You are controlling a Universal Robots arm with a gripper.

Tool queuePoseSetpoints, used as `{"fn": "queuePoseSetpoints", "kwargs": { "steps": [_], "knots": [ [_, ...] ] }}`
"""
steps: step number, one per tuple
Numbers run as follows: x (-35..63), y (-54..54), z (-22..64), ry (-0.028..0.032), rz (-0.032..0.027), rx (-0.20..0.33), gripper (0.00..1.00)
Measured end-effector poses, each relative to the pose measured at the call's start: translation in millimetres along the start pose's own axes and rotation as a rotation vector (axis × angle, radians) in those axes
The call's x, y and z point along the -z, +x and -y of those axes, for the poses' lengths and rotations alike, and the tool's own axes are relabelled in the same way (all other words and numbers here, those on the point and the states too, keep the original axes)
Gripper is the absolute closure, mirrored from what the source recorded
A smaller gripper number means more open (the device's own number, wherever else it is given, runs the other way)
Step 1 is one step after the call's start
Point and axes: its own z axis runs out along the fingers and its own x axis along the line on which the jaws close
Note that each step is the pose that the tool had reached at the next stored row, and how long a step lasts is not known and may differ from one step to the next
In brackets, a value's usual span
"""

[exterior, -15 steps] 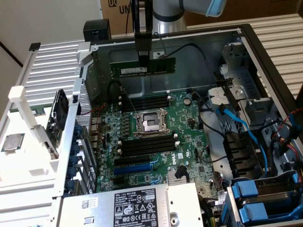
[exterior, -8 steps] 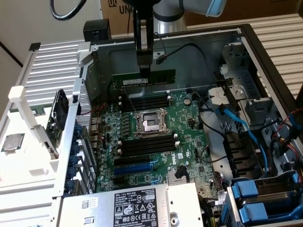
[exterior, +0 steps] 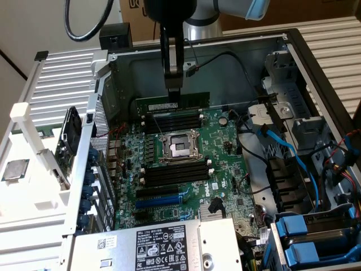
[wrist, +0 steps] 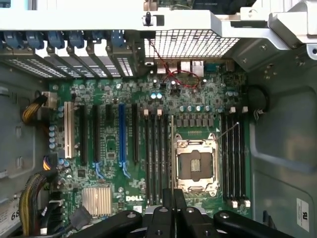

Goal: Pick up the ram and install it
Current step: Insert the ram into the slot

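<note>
The ram [exterior: 189,103] is a long green stick with a white label. It hangs level over the far side of the motherboard [exterior: 225,141], just above the far black memory slots [exterior: 172,119]. My gripper [exterior: 174,94] comes straight down from above and is shut on the ram's middle. In the wrist view the gripper [wrist: 173,198] shows its dark fingers pressed close together, high over the board. Below lie the memory slots [wrist: 234,158] beside the processor socket [wrist: 195,166]. About half of the ram is hidden under the fingers there.
The open computer case has metal walls [exterior: 225,68] all round. A second bank of memory slots [exterior: 172,169] and a blue expansion slot [exterior: 163,199] lie nearer. Blue and black cables [exterior: 293,158] crowd the exterior view's right. The power supply [exterior: 158,245] sits at the front.
</note>
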Motion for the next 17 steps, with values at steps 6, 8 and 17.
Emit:
{"fn": "queuePoseSetpoints", "kwargs": {
  "steps": [6, 8, 17],
  "knots": [
    [-14.1, 5.6, 0.5, 0.0008, -0.0083, 0.000, 0.88],
    [-17.6, 5.8, 0.7, 0.0015, -0.0087, 0.000, 0.88],
    [-33.3, 6.4, 1.1, 0.0102, -0.0065, 0.000, 0.88]
  ]
}}
